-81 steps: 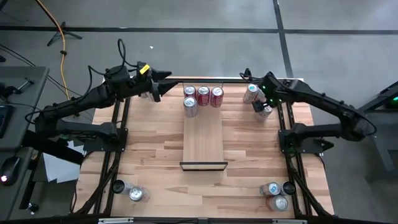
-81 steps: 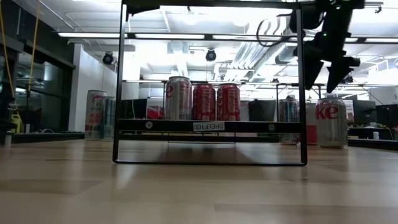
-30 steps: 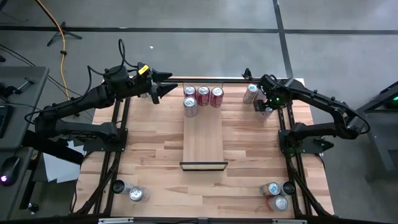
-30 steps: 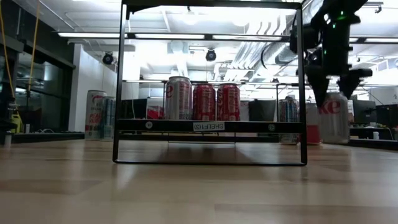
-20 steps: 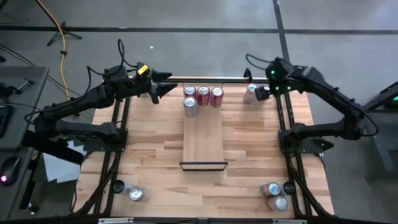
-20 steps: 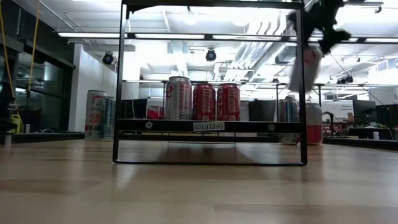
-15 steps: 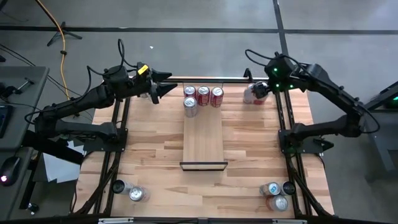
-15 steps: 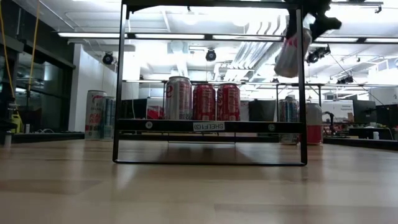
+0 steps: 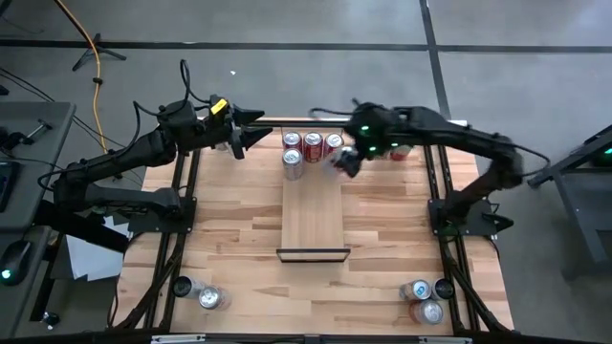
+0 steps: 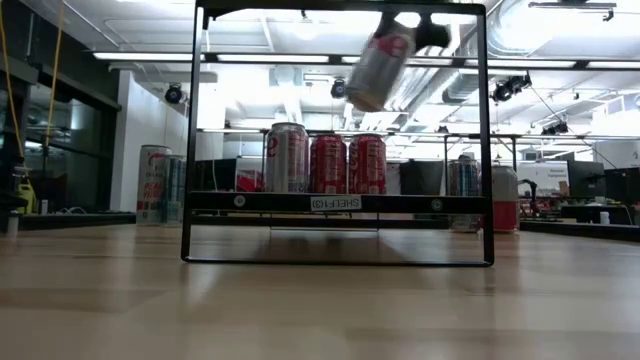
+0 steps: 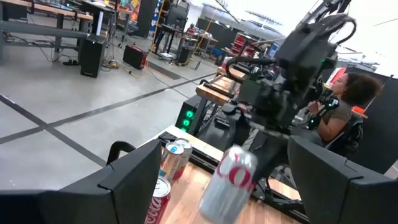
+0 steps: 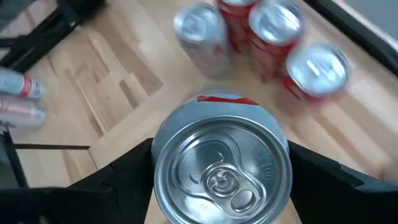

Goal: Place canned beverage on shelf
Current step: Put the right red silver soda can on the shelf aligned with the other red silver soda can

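High view: the right gripper (image 9: 346,161) carries a silver drink can with red lettering (image 9: 340,161) over the far end of the long pale wooden shelf (image 9: 313,218), just beside three standing cans (image 9: 312,145) at the bench's far edge. The left gripper (image 9: 251,139) waits near the far-left corner of the striped wooden bench (image 9: 229,239), jaws spread and empty.
Low view: the can (image 10: 379,64) hangs tilted, high under the black frame (image 10: 190,130), above the row of cans.
Left wrist view: the can (image 11: 228,183) is pinched from above by the right arm.
Right wrist view: fingers (image 12: 124,183) pinch the can (image 12: 221,168) at both sides, its pull-tab top facing the camera.
Risk: lowered while tilted, the can could tip on landing; descending too close, it could knock the standing cans over.
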You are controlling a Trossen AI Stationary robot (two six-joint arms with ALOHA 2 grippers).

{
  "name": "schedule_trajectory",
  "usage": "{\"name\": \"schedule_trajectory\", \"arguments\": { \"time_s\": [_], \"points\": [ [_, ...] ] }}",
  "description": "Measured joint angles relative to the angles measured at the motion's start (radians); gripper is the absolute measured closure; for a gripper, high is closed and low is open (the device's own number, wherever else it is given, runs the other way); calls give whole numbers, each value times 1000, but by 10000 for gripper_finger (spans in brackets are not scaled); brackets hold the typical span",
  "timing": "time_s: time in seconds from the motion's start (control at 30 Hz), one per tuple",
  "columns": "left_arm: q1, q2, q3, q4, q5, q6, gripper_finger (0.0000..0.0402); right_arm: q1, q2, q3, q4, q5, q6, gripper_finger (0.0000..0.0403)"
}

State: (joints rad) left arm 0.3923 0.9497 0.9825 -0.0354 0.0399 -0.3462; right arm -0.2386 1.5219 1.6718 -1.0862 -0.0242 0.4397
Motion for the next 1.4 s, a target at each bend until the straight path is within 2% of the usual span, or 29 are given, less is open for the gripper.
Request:
{"name": "schedule_trajectory", "arguments": {
  "time_s": [0.23, 0.4, 0.73, 1.4],
  "points": [
    [0, 0, 0, 1, -4, 16, 103, 59, 266, 266, -126, 24, -171, 118],
    [0, 0, 0, 6, -4, 17, 103, 66, 378, 358, -189, 62, -259, 118],
    [0, 0, 0, 8, -3, 26, 103, 61, 395, 354, -188, 74, -287, 118],
    [0, 0, 0, 11, -7, 25, 103, 19, 554, 353, -185, 82, -153, 118]
  ]
}}
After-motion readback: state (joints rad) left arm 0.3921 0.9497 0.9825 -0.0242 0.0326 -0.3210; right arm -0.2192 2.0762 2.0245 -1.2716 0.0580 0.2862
